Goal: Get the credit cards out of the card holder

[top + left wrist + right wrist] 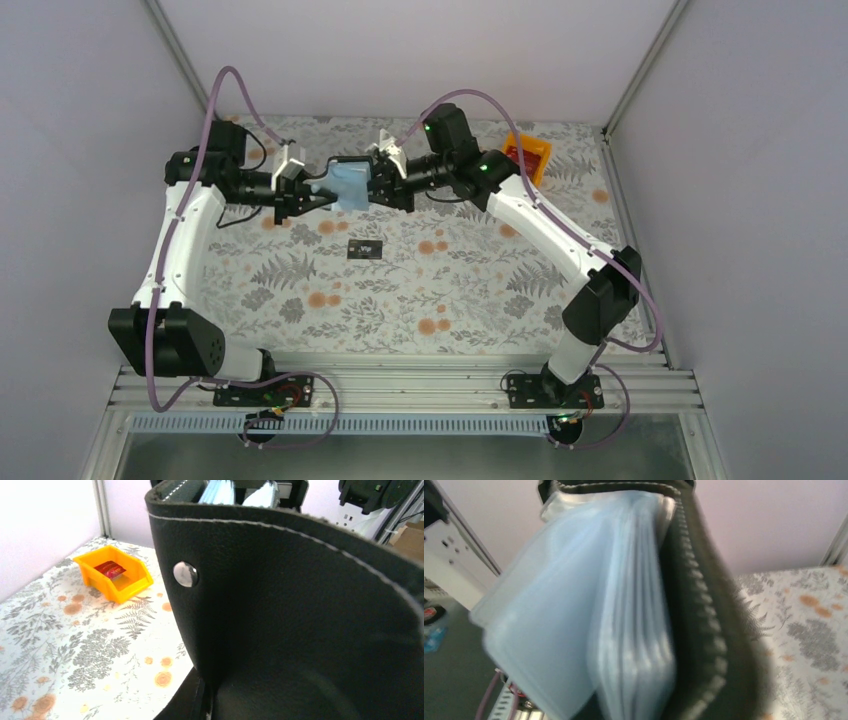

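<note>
Black leather card holder point(350, 185) hangs mid-air over the table's point(300, 290) 12 o'clock side, with its bluish clear sleeves point(574, 620) fanned open. Left gripper point(312, 197) is at the holder's 9 o'clock edge, jaws slightly open and opening. Right gripper point(380, 185) is against the 3 o'clock edge; can't tell if its jaws are spread or gripping. Black card with white marks point(366, 249) lies flat at 6 o'clock from the holder, well apart, bare floral cloth all round. Orange bin point(528, 158) holding a red card point(111, 570) sits at the 2 o'clock corner, near the table edge.
</note>
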You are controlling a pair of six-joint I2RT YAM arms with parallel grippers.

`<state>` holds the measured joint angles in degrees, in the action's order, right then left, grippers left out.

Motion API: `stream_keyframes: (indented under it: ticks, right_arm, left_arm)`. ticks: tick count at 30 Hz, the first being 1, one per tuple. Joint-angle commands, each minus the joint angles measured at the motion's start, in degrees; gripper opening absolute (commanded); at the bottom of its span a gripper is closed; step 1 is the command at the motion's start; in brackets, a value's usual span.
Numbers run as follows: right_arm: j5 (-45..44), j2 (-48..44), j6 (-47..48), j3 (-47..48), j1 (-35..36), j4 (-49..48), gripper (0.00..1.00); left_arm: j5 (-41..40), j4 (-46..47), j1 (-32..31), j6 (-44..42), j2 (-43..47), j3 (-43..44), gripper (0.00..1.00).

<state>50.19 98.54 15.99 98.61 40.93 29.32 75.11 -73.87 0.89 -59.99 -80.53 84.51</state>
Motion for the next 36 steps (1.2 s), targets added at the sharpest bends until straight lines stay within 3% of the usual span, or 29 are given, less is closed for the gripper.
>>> stream_keyframes:
  ticks: [1, 3, 6, 7, 10, 13, 15, 18, 21, 27, 36]
  right_arm:
    - [-1.55, -0.35, -1.93, 2.02, 0.73, -0.93, 0.06]
    - [-4.01, 0.0, -3.62, 2.15, 0.71, -1.12, 0.04]
    - [-9.38, 1.39, -8.9, 4.45, 0.73, -0.7, 0.04]
    - [-13.19, 2.24, -11.7, 5.94, 0.73, -0.11, 0.04]
    - [-33.86, 6.46, -22.42, 12.71, 0.81, 4.88, 0.04]
    - [-52.67, 12.83, -28.72, 20.52, 1.56, 13.9, 0.04]
    - [-61.34, 15.95, -29.86, 23.32, 2.07, 17.45, 0.04]
    - [-67.42, 19.01, -30.83, 26.76, 3.08, 21.22, 0.04]
    - [-65.45, 19.1, -31.57, 27.07, 4.45, 19.88, 0.04]
    - [-49.85, 19.59, -34.08, 26.37, 7.21, 12.13, 0.04]
    - [-41.52, 21.71, -34.81, 26.91, 8.15, 10.08, 0.04]
  left_arm:
    - [1.05, 5.25, -0.01, 3.49, 0.11, -0.13, 0.17]
    - [0.52, 6.32, -0.01, 4.93, 0.11, -0.08, 0.35]
    - [-4.79, 13.74, 0.08, 13.66, 0.35, -0.5, 0.89]
    - [-8.15, 17.36, 0.08, 18.51, 0.37, -0.77, 0.99]
    - [-21.88, 25.78, 0.08, 30.16, -0.15, -1.77, 1.0]
    - [-28.7, 28.17, 0.08, 33.7, -1.65, -1.87, 1.0]
    - [-30.82, 28.86, 0.08, 35.07, -2.41, -1.87, 1.0]
    - [-34.58, 29.92, 0.08, 36.61, -3.05, -2.26, 1.0]
    - [-34.2, 30.85, 0.08, 38.04, -3.25, -3.13, 1.0]
    - [-31.54, 33.82, -0.1, 42.15, -3.73, -5.12, 1.0]
    - [-31.42, 34.03, 0.08, 43.9, -4.36, -3.31, 1.0]
